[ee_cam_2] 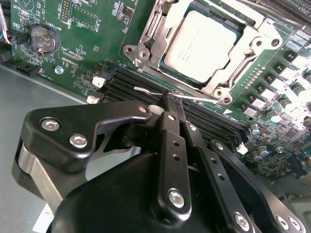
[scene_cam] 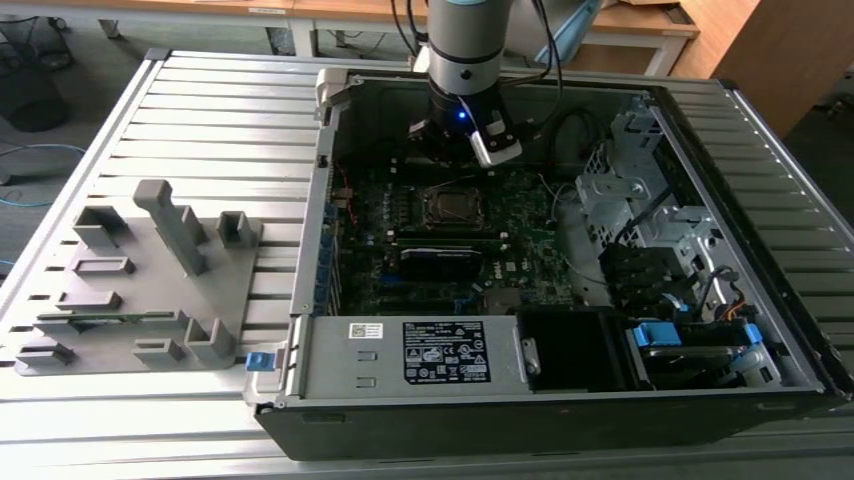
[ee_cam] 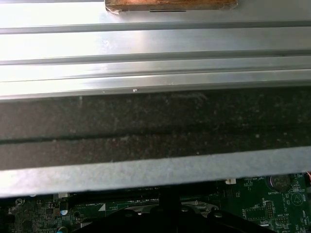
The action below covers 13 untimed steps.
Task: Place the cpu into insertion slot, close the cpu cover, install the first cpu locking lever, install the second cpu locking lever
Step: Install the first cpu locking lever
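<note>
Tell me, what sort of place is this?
Probably a robotics lab or workshop: a robot arm reaches into an open computer case on a slatted metal table, with wooden desks behind.

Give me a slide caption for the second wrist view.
Shut tool at a thin lever beside the cpu, seated under its closed cover.

Soft overhead light fills the exterior view. The table [scene_cam: 227, 110] slats shine pale, the computer case [scene_cam: 534, 430] interior sits in shadow, and a blue light [scene_cam: 462, 113] glows on the arm. In the first wrist view the slats glare nearly white. In the second wrist view the cpu [ee_cam_2: 204, 46] gleams and the black claw [ee_cam_2: 173, 103] carries faint highlights.
</note>
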Motion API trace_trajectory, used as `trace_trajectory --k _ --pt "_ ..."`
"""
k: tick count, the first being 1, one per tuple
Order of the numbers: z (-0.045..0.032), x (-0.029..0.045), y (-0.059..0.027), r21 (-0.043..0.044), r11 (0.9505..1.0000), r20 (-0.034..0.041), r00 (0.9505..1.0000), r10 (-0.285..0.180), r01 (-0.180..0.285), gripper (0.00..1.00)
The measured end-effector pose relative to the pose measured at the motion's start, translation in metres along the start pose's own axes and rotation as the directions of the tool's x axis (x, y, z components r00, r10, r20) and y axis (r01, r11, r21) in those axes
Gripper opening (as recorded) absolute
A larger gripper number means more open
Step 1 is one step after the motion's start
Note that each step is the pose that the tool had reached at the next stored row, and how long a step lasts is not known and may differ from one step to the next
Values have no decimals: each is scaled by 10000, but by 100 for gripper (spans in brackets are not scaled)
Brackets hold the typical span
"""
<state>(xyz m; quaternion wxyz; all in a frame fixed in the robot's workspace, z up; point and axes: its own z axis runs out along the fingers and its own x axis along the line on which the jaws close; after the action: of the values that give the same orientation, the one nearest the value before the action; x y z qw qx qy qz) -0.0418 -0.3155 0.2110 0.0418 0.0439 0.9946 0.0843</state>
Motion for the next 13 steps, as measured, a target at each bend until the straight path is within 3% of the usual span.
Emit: trace_trajectory --k 13 --pt "9 -11 9 2 10000 8 10000 42 -42 11"
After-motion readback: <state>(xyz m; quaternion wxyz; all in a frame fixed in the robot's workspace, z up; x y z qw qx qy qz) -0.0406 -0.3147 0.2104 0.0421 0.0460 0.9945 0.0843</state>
